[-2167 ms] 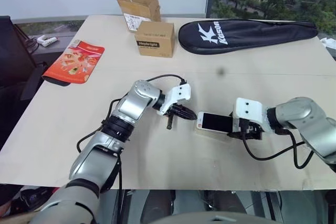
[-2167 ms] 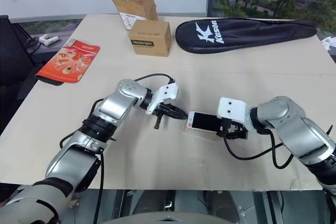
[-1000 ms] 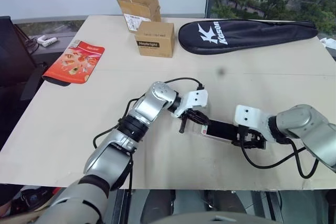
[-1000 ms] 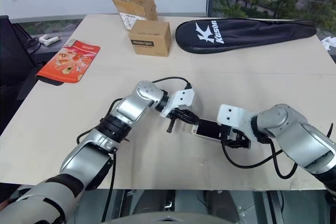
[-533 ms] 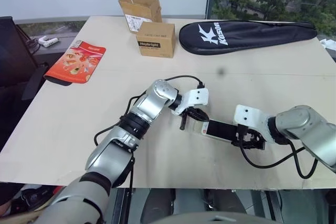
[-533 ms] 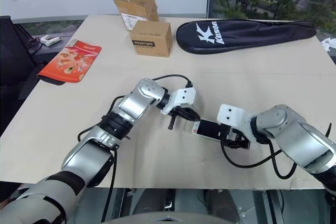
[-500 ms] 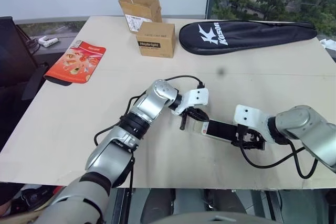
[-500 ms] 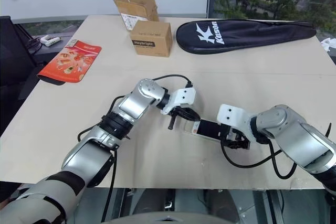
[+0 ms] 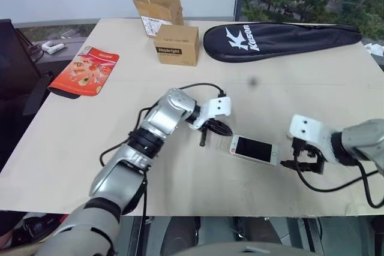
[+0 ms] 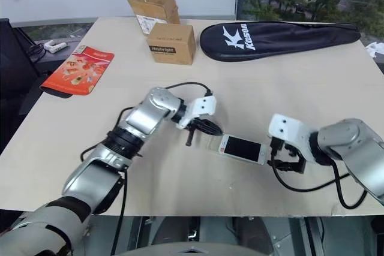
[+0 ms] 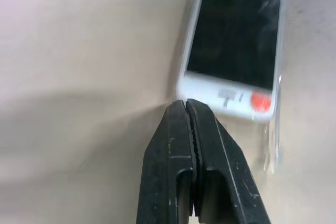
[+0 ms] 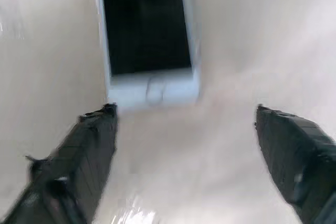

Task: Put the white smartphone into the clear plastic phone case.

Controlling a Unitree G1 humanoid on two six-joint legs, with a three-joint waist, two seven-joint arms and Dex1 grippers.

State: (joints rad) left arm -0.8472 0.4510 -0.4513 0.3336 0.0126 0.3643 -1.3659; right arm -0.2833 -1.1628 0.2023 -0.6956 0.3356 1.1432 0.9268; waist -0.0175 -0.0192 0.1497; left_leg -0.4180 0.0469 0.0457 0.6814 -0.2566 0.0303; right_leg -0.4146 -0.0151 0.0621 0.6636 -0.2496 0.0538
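The white smartphone lies flat, screen up, on the table's near middle. The clear plastic phone case shows as a glossy rim along the phone's side and past its end nearest my left gripper; how well the phone sits in it I cannot tell. My left gripper is shut with nothing in it. Its fingertips are right at that end of the phone. My right gripper stands open just off the phone's other end, with bare table between its fingers.
Two cardboard boxes stand at the back centre, with a long black racket bag to their right. A red packet lies at the back left. The table's front edge runs close below both arms.
My right gripper has drawn back to the right, off the phone's end, and now stands clear of it. My left gripper has backed off a little to the left. The phone now lies in full view.
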